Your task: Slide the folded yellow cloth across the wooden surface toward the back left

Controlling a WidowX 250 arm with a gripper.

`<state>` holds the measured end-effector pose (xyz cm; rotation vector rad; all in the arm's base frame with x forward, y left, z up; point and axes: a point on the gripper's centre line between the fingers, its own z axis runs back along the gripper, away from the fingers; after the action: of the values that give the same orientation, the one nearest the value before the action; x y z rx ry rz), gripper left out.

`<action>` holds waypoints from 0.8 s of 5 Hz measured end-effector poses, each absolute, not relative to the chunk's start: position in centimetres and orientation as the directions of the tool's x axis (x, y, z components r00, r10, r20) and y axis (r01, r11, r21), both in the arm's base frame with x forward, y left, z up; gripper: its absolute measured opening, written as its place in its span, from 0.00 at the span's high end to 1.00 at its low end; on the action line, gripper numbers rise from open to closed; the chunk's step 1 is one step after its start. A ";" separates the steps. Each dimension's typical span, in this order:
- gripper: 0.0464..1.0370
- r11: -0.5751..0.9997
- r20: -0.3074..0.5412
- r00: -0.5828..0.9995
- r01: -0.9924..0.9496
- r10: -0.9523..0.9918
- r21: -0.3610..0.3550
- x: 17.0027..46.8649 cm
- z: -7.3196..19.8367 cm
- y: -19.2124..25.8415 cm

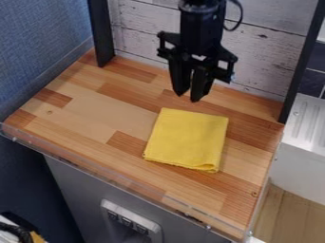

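1. We're looking down at a slant on the table, its top showing light and reddish-brown wood blocks, with a clear strip running along its front edge.
2. Behind it, we're seeing a backdrop of whitish, worn planks, with a dark post standing at each side, while a blue textured surface is filling the upper left.
3. Below the front edge, we're picking out a grey front panel.
4. Over on the right, we're spotting a white unit with a ribbed top, sitting just beside the table.
5. Now we're following the black arm, which is coming in from the top edge, a thin cable looping at its side.
6. Here we're finding the yellow cloth, folded into a rough square and lying flat on the table, right of the middle, its front right corner showing layered edges.
7. We're seeing the tool hanging downward near the cloth's back edge; it isn't holding anything, and we're unable to tell whether it's standing wide or narrow.
8. Low down, we're noticing a pale fixture with dark fittings set in the grey panel.
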<state>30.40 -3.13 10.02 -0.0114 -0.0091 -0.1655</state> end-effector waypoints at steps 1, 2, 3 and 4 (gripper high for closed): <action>0.91 0.986 -0.004 0.986 0.165 -0.165 -0.008 30.5 7.7 -3.1; 0.98 0.986 -0.015 0.986 0.164 -0.164 -0.002 30.2 5.5 -2.9; 0.98 0.986 -0.017 0.985 0.169 -0.169 0.003 30.2 3.7 -2.9; 0.98 0.984 -0.021 0.984 0.178 -0.178 0.007 30.3 2.0 -2.8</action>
<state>30.28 -2.85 1.98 0.0086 0.0199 -0.1786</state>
